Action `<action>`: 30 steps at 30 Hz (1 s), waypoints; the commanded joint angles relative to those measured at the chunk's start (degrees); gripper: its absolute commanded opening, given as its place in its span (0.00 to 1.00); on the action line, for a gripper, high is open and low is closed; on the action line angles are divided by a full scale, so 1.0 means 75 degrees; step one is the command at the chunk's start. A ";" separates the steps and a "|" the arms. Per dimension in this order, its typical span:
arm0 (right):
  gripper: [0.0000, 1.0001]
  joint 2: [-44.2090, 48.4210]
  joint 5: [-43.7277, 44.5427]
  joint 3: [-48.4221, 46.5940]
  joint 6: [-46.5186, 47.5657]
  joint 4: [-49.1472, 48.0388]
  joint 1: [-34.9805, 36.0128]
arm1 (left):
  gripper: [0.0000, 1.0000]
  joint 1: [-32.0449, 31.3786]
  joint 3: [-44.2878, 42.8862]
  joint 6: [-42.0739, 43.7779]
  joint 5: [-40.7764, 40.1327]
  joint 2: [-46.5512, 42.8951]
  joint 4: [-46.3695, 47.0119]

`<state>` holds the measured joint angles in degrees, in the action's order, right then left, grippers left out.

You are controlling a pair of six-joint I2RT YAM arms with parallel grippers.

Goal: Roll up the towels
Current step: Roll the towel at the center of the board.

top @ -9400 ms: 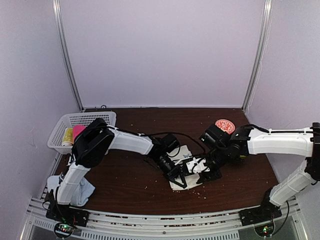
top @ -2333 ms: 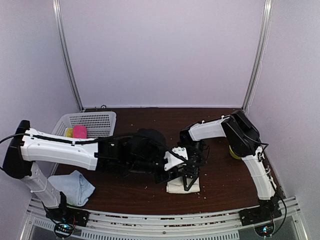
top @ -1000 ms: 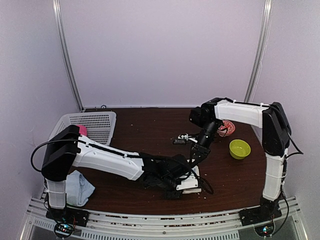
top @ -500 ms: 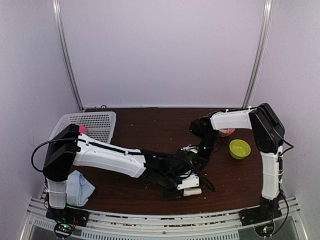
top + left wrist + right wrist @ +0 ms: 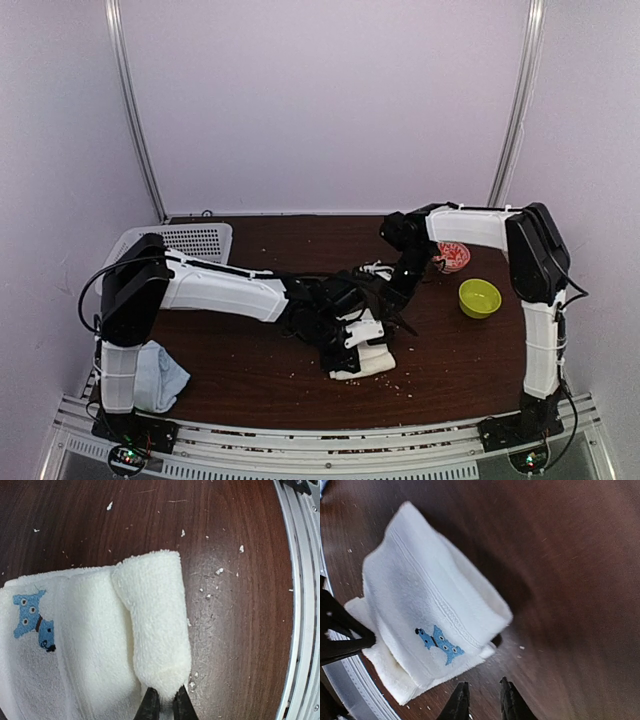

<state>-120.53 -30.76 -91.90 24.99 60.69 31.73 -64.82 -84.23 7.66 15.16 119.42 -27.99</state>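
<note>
The top camera is looking down from behind over the whole bench (image 5: 250, 370); both wrist cameras are looking closely down at the same towel (image 5: 155, 630).

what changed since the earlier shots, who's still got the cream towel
The cream towel, earlier spread out under both grippers, is now partly rolled at one end. The left gripper pinches the end of that roll. The right gripper has let go and moved clear, its jaws apart with nothing between them. The pale blue towel and the basket stayed put.
</note>
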 commanded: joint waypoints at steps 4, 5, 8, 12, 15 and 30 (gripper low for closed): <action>0.26 0.2319 -0.0727 -0.1227 -0.0149 0.0059 -0.0834 | 0.00 0.1058 -0.0014 -0.0940 0.3028 0.0918 0.0091; 0.27 0.2618 -0.0997 -0.1116 -0.0112 -0.0110 -0.0867 | 0.00 0.1209 -0.0079 -0.1108 0.3494 0.1086 0.0088; 0.29 0.3592 -0.2226 -0.0319 0.0359 -0.0683 -0.0902 | 0.00 0.1509 -0.0295 -0.1626 0.4556 0.1570 0.0056; 0.42 0.4418 -0.3204 0.0611 0.2263 -0.0034 -0.0453 | 0.00 0.1661 -0.0723 -0.1925 0.5373 0.2117 -0.0263; 0.46 0.4733 -0.2604 0.1198 0.3045 0.0129 0.0398 | 0.00 0.1710 -0.0906 -0.2394 0.6090 0.2347 -0.0319; 0.52 0.4473 0.2201 0.4902 0.2595 -0.4031 0.2791 | 0.00 0.1881 -0.0921 -0.2380 0.5794 0.2578 -0.0488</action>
<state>-86.00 -24.14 -57.45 44.71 42.46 50.43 -50.83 -91.94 -9.63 62.85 135.46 -27.66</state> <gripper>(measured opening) 0.512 0.045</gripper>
